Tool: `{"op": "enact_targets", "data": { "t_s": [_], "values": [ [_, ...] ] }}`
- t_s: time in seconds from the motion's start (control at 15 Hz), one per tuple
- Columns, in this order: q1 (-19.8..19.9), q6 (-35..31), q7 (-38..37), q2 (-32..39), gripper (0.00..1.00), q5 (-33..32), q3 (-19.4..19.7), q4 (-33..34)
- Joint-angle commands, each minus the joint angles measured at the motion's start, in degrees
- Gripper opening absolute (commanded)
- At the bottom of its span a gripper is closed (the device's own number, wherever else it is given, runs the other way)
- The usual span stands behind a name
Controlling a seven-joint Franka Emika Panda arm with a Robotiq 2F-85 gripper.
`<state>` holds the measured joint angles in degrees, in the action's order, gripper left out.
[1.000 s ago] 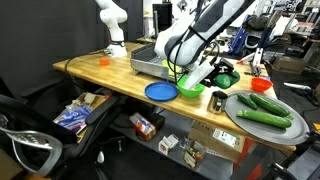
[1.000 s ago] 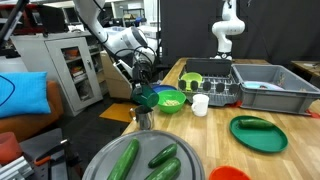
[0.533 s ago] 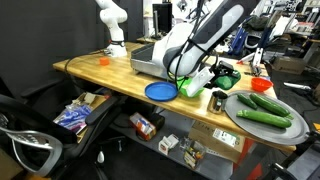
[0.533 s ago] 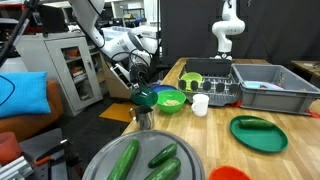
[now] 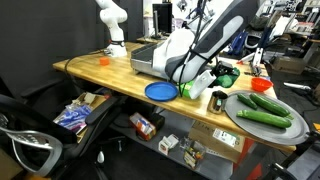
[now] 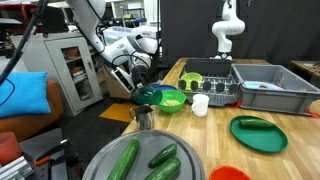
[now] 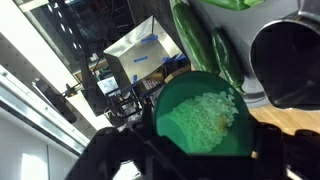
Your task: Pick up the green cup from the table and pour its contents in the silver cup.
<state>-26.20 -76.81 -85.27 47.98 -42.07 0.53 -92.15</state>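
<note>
Even indoor light, ext views sharp, wrist view blurry w/ glare

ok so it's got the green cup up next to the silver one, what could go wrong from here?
Two risks. In the wrist view the green cup, gripped by the gripper, holds pale bits, and its mouth sits beside the silver cup, not over it. Tipping now would likely spill onto the table. In an exterior view the silver cup stands close to the table edge, so a nudge could knock it off.
</note>
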Motion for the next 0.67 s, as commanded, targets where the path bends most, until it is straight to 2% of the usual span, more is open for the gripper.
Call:
{"op": "enact_targets", "data": {
  "t_s": [0.0,0.6],
  "values": [
    [0.3,2.8,-0.2,1.7,0.54,-2.5,-1.0,1.9],
    [0.3,5.0,0.2,4.1,0.54,-5.1,-2.2,3.7]
  ]
}}
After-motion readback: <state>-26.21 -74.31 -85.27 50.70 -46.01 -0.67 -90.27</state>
